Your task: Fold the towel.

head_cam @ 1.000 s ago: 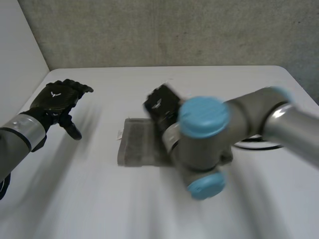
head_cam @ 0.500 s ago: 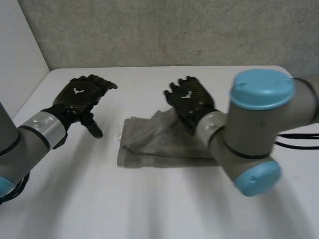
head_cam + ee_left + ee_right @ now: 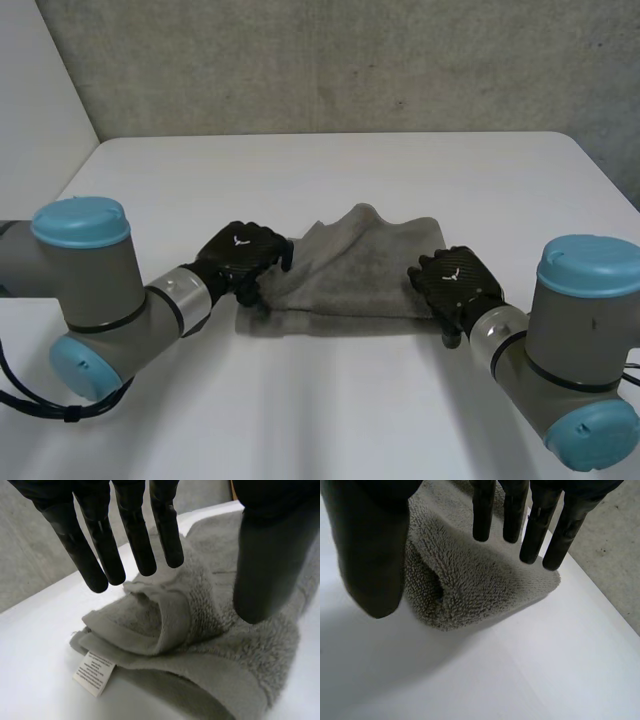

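The towel [image 3: 360, 270] was found at the centre of the head frame, laid on the white table [image 3: 330, 420] and bunched rather than flat, with a ridge raised across its middle. The left hand [image 3: 243, 262] was placed at the towel's left end, just left of centre, and the right hand [image 3: 455, 285] at its right end, right of centre. In the left wrist view the fingers [image 3: 132, 535] were seen held straight and spread over a doubled-over corner, the thumb kept well apart, and nothing was gripped. A white label [image 3: 94, 672] was seen at that corner, resting on the table. In the right wrist view the fingers [image 3: 512, 510] were likewise held straight above a rolled-over corner, thumb wide, and no cloth was pinched there either. The cloth was judged to be thick terry: soft, light and limp, so whatever was lifted would be expected to sag and drag the rest along. Good friction was expected from the looped pile, so slipping was hardly feared, and breakage was no concern. The best hold was judged to be at the corner under each hand, with all layers pinched together between thumb and fingers so that none would be left behind
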{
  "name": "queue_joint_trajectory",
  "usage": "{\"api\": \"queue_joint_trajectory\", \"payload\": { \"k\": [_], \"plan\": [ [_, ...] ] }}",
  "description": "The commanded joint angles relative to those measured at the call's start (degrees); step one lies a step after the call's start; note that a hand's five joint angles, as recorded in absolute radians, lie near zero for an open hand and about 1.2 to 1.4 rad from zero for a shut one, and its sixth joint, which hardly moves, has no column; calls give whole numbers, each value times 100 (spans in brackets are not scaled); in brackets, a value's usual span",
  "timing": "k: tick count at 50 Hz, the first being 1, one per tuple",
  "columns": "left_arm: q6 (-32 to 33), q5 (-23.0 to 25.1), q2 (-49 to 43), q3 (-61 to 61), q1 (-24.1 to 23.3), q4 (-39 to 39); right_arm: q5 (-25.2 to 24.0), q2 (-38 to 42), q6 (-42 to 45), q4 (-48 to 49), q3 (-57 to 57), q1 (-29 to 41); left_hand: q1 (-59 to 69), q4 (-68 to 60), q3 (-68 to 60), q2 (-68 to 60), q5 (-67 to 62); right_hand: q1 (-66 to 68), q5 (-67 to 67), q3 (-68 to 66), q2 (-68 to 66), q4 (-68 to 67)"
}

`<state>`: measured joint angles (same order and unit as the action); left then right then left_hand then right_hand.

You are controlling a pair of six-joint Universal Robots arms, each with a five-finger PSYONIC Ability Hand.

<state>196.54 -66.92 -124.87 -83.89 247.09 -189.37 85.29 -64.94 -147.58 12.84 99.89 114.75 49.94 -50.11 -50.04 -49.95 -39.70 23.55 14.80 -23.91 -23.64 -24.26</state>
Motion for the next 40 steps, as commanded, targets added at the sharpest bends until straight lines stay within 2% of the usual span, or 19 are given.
{"api": "queue_joint_trajectory", "payload": {
  "k": [1, 7, 9, 10, 11, 12, 22, 26, 31, 40],
  "plan": [
    [16, -5, -274, 180, 6, 5, -21, 34, -227, 245, 101, -66, 165, -148, -156, -164, -189, 419, 294, -383, -409, -348],
    [16, -14, -397, 242, 6, 5, -30, 78, -244, 246, 110, -66, 1007, -990, -997, -1005, -1030, 419, 295, -384, -410, -348],
    [16, -14, -424, 251, 6, -3, -56, 87, -253, 254, 118, -66, 1859, -1842, -1850, -1858, -1883, 419, 295, -384, -410, -348],
    [16, -14, -424, 251, 6, -3, -56, 87, -253, 254, 118, -66, 1864, -1848, -1855, -1863, -1888, 419, 295, -384, -410, -348],
    [16, -23, -424, 260, 6, -3, -65, 87, -253, 254, 127, -66, 2747, -2730, -2737, -2746, -2771, 419, 295, -384, -410, -348],
    [16, -32, -415, 251, 6, -3, -74, 87, -253, 254, 127, -75, 3004, -2987, -2994, -3002, -3027, 419, 295, -384, -410, -348],
    [25, -418, -179, 154, -3, -12, -74, 61, -253, 351, 224, -84, 3006, -2989, -2996, -3005, -3030, 453, 329, -417, -444, -382],
    [25, -401, 112, -48, 6, -3, -74, 43, -262, 386, 268, -84, 3006, -2989, -2996, -3005, -3030, 453, 329, -417, -444, -382],
    [25, -383, 761, -863, 41, -74, -118, 8, -315, 456, 347, -84, 3006, -2989, -2996, -3005, -3030, 453, 329, -417, -444, -382],
    [33, -383, 1070, -1630, 94, -302, -162, 34, -350, 492, 329, -84, 3006, -2989, -2996, -3005, -3030, 571, 446, -535, -562, -500]
  ]
}}
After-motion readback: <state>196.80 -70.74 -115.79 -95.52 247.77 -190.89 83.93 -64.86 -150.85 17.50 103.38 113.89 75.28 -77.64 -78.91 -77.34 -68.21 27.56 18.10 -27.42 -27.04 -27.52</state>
